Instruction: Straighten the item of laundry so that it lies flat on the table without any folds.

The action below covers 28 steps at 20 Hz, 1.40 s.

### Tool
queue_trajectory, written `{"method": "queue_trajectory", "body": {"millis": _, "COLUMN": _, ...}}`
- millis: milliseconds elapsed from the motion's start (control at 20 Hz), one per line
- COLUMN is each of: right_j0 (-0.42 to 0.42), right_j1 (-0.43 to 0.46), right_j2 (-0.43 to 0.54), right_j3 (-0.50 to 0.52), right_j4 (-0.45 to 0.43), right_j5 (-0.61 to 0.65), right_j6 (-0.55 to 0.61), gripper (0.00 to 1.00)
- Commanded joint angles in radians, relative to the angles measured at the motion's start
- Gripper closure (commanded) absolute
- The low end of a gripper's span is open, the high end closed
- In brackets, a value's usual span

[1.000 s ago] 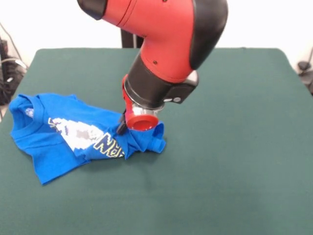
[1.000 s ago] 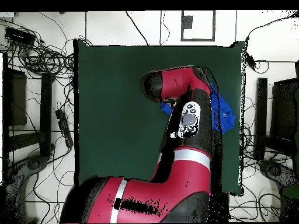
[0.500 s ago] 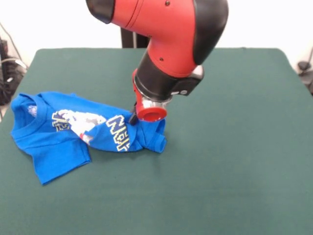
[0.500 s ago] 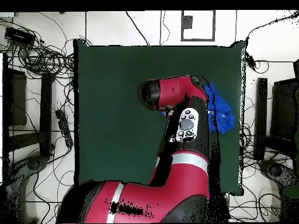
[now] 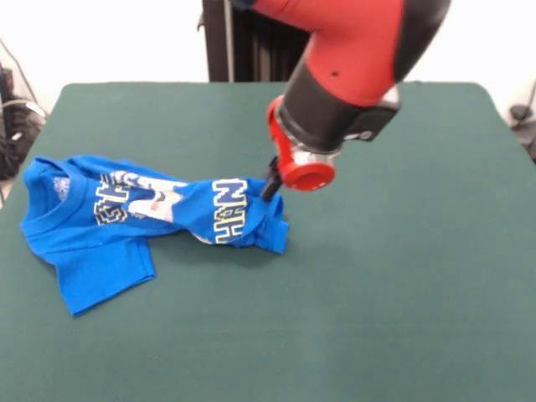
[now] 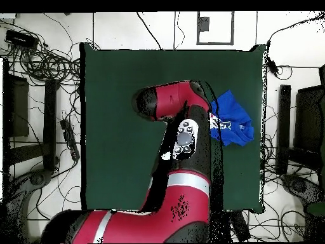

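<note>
The blue T-shirt (image 5: pixel 100 226) lies crumpled on the left part of the green table (image 5: pixel 402 285). Its collar is at the left and its yellow-white lettering is bunched in a fold near the middle. My gripper (image 5: pixel 270 191) hangs under the red wrist ring, at the shirt's right end. It is shut on the fabric, which rises slightly and is drawn taut toward it. One sleeve lies flat at the front left. In the overhead view the shirt (image 6: pixel 233 122) shows beside the arm on the table (image 6: pixel 120 95). The gripper is hidden under the arm there.
The black pedestal (image 5: pixel 234 42) stands at the table's far edge. The shirt's collar lies close to the table's left edge in the front view. Cables (image 6: pixel 44 60) and dark equipment (image 6: pixel 285 127) lie on the floor around the table.
My gripper has moved right and slightly up, dragging the shirt's right end with it. The shirt has stretched out and more lettering shows. The collar end has stayed in place.
</note>
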Motion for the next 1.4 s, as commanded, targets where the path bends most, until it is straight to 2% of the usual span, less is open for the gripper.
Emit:
{"method": "queue_trajectory", "body": {"millis": 50, "right_j0": 0.064, "right_j1": -0.054, "right_j2": 0.055, "right_j3": 0.165, "right_j4": 0.068, "right_j5": 0.068, "right_j6": 0.023, "gripper": 1.00}}
{"method": "queue_trajectory", "body": {"millis": 300, "right_j0": 0.086, "right_j1": -0.100, "right_j2": 0.046, "right_j3": 0.218, "right_j4": 0.083, "right_j5": 0.065, "right_j6": 0.036, "gripper": 1.00}}
{"method": "queue_trajectory", "body": {"millis": 800, "right_j0": 0.075, "right_j1": -0.083, "right_j2": 0.062, "right_j3": 0.265, "right_j4": 0.095, "right_j5": -0.059, "right_j6": 0.046, "gripper": 1.00}}
{"method": "queue_trajectory", "body": {"millis": 1100, "right_j0": 0.027, "right_j1": -0.120, "right_j2": 0.109, "right_j3": 0.326, "right_j4": 0.118, "right_j5": -0.087, "right_j6": -0.033, "gripper": 1.00}}
{"method": "queue_trajectory", "body": {"millis": 1400, "right_j0": 0.020, "right_j1": -0.175, "right_j2": 0.106, "right_j3": 0.386, "right_j4": 0.122, "right_j5": -0.081, "right_j6": -0.066, "gripper": 1.00}}
